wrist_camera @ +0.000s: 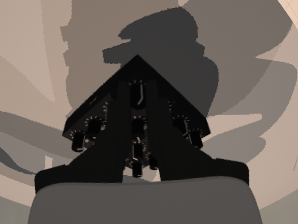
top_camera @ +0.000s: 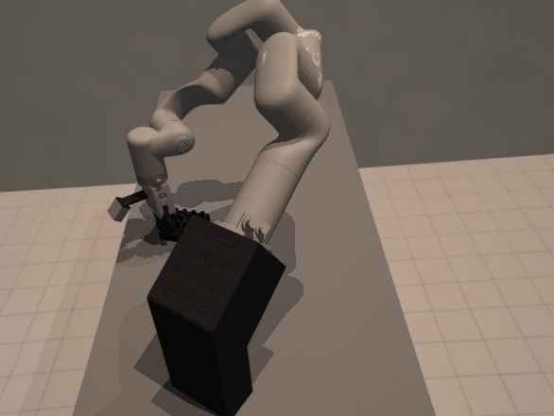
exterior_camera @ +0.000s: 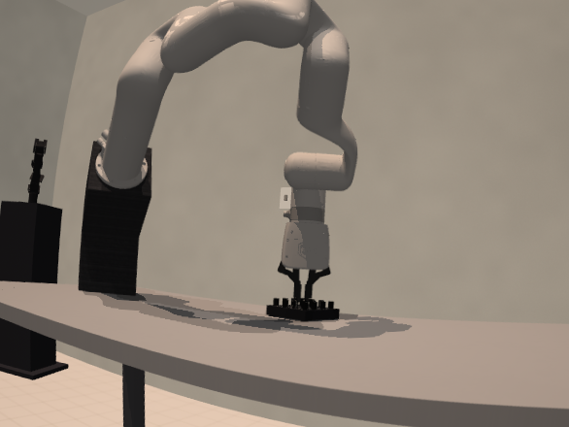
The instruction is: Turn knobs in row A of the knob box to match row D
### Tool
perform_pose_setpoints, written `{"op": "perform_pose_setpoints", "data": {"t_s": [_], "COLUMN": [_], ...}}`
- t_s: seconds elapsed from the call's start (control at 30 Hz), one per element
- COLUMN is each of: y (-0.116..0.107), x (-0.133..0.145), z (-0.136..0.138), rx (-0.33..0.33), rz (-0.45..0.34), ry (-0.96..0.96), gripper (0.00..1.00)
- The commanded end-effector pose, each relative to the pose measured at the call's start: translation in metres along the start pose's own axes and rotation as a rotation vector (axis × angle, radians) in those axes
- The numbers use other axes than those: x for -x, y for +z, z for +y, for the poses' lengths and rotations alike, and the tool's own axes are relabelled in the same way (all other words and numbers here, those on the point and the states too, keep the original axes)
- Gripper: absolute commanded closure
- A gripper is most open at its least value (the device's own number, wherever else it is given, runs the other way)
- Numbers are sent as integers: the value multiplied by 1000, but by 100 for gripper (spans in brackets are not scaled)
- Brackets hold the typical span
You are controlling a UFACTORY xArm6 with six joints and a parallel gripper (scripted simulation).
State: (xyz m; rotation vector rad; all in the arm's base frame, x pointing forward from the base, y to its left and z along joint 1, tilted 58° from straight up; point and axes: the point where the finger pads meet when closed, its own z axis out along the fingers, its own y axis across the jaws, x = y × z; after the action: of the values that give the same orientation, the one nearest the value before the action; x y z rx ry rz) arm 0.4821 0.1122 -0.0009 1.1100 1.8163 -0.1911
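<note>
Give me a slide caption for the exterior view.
Arched arm sets its claw, shut on a knob, onto the black knob box standing on the table.

Plain grey-beige walls [exterior_camera: 461, 146]; pale tiled floor [top_camera: 473, 246]. Long grey table [exterior_camera: 340, 369] on a dark leg [exterior_camera: 133, 398]. Dark pedestal [exterior_camera: 29, 243] at far left.
</note>
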Motion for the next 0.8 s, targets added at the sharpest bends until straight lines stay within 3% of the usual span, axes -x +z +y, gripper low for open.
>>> {"op": "perform_pose_setpoints", "data": {"t_s": [0.0,0.77], "y": [-1,-1], "x": [0,0], "z": [1,1], "rx": [-7,-6], "rz": [3,5], "ry": [-125,-572], "gripper": [92,92]}}
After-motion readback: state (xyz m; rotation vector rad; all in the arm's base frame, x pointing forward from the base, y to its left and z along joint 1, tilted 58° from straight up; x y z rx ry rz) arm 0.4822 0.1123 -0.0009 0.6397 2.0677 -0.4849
